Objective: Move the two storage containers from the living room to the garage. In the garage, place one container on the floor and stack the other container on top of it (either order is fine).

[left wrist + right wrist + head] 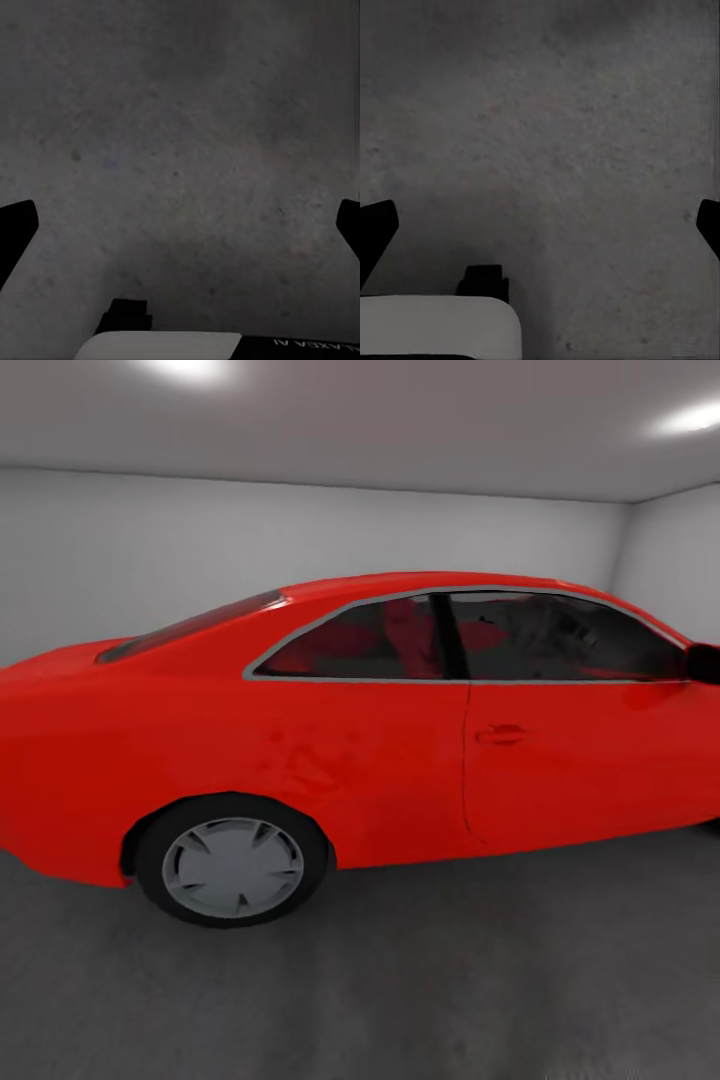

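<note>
Red car (380, 730) spanning my head view edge to edge, bare grey floor (400, 980) across the bottom, my left gripper (180, 225) and right gripper (540, 225) spread wide, empty, concrete beneath.

Red car (400, 740) blocks ahead (bare floor (400, 980) before it)
</note>
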Tool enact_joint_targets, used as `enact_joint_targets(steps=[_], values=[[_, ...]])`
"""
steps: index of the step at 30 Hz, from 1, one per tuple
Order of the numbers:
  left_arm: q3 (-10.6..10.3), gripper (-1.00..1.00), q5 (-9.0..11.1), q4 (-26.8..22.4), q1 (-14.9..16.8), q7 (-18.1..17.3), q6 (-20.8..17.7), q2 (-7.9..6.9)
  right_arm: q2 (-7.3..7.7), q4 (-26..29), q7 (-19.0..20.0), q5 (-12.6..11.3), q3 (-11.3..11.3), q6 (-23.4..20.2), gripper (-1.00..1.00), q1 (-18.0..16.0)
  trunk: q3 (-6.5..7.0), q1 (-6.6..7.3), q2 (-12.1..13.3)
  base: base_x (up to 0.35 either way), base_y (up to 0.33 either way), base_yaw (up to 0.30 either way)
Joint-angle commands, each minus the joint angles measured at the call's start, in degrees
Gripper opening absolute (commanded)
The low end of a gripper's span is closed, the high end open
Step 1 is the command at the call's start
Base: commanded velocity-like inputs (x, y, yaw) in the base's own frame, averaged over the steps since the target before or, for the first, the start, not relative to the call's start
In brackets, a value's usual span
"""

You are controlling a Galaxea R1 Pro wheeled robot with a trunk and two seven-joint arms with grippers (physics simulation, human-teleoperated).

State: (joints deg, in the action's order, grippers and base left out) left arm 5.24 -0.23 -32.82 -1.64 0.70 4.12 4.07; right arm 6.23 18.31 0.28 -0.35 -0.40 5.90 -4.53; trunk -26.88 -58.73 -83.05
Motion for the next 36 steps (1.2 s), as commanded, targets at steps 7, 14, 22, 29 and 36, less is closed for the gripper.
enact_joint_targets(steps=[7, 14, 22, 29, 36], values=[[0.21, 1.00, -0.04, 0.30, -0.03, 0.14, 0.17, 0.38, -0.02, -0.13, 0.23, -0.16, -0.04, 0.25, 1.00, -0.04, -0.05, 0.00, -0.03, 0.000, 0.000, -0.279], [0.33, 1.00, 0.89, 0.62, -0.03, 0.24, 0.23, 1.35, -0.07, -0.34, 0.25, -0.23, -0.02, 0.17, 1.00, -0.04, -0.05, 0.00, -0.03, 0.000, 0.000, -0.279], [0.38, 1.00, 0.93, 0.82, -0.03, 0.26, 0.27, 1.45, -0.08, -0.38, 0.39, -0.26, 0.03, 0.14, 1.00, -0.04, -0.05, 0.00, -0.03, 0.000, 0.000, -0.279], [0.37, 1.00, 0.93, 0.83, -0.03, 0.33, 0.22, 1.39, -0.08, -0.38, 0.50, -0.26, 0.05, 0.09, 1.00, -0.04, -0.05, 0.00, -0.03, 0.000, 0.000, -0.279], [0.37, 1.00, 0.93, 0.83, -0.03, 0.42, 0.19, 1.40, -0.08, -0.38, 0.51, -0.19, 0.05, 0.08, 1.00, -0.04, -0.05, 0.00, -0.03, 0.000, 0.000, -0.279]])
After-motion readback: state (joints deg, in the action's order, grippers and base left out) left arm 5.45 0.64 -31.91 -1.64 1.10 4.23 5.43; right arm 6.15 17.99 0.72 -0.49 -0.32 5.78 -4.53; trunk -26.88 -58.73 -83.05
